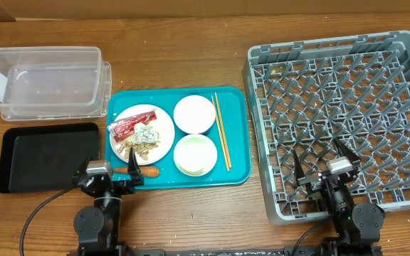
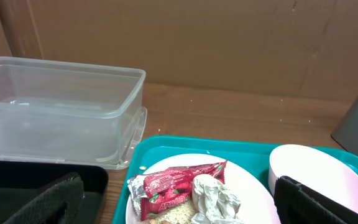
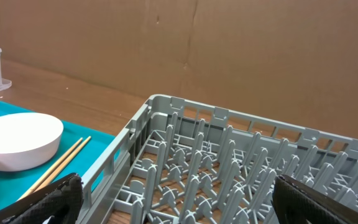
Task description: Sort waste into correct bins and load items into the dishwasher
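Overhead view: the job is judged not yet begun, with the left gripper (image 1: 107, 169) and right gripper (image 1: 320, 156) both spread wide and holding nothing.
From above, the red-and-white wrapper (image 1: 130, 126), crumpled paper ball (image 1: 148, 134) and beige food scraps (image 1: 134, 148) are seen on the round plate (image 1: 164, 128), the carrot (image 1: 148, 171) just beside it, and two bowls (image 1: 193, 114) and the chopsticks (image 1: 222, 131) alongside, all on the teal serving tray (image 1: 239, 153); the clear tub (image 1: 45, 82), black tray (image 1: 45, 156) and grey dish rack (image 1: 340, 107) stand bare, and no cup can be made out. In the left wrist view, wrapper and paper ball are shown close ahead between the parted fingers (image 2: 48, 202), with the tub beyond. In the right wrist view, bare rack pegs are seen below, with a bowl and the chopsticks to the left. A wooden tabletop (image 1: 191, 64) is shown under everything, and brown cardboard panels (image 3: 229, 56) are seen behind.
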`<state>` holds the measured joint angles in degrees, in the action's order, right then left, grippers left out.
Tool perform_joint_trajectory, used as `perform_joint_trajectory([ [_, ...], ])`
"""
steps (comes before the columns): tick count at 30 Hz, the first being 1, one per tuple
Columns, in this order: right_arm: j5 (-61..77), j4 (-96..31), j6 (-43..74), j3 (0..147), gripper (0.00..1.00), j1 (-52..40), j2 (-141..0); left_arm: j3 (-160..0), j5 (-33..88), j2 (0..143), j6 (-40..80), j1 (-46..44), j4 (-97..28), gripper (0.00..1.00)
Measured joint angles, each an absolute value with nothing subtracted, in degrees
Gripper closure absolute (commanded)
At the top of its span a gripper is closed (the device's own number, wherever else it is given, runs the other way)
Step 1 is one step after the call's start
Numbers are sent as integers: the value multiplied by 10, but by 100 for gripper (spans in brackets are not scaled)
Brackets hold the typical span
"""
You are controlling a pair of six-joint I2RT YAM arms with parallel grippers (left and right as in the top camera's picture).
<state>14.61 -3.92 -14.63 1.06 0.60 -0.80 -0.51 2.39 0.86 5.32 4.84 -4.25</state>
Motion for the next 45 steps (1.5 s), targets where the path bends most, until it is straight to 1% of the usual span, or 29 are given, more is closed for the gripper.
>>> perform_joint_trajectory([
  [1,146,-39,-147,11,0,6,-8,-5,24,9,53,48,-43,0],
  [6,146,-39,-147,11,0,6,-9,-5,22,9,53,-7,-43,0],
  [45,146,-39,-146,11,0,6,-9,-5,22,9,53,-7,-43,0],
])
